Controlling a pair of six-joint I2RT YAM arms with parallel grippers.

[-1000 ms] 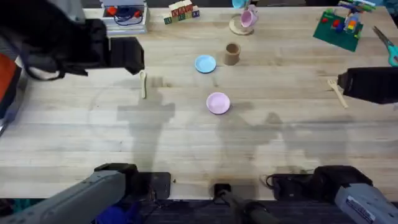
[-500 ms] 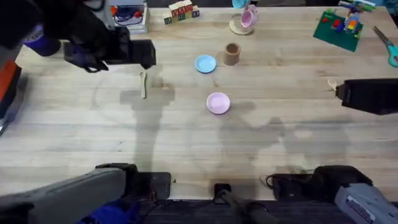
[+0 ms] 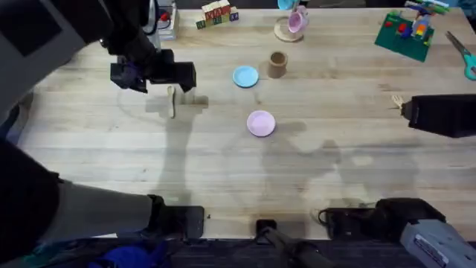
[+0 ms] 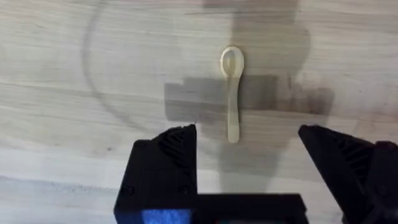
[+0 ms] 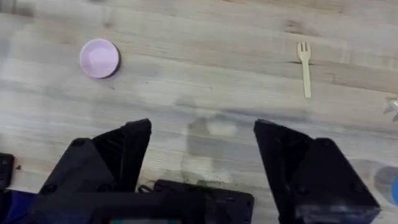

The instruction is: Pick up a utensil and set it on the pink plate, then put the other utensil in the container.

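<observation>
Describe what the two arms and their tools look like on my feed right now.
Both tools are black. The left tool has two blocky, angular black fingers on a black crossbar with a blue patch below. The right tool looks alike, with wide wedge-shaped fingers. In the overhead view, the arm links near the bases are light grey with black joints, and the right one carries a small label.

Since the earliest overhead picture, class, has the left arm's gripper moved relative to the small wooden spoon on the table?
Yes. The left gripper has shifted rightward, from left of the small pale wooden spoon to just above it; the spoon has stayed put.
</observation>
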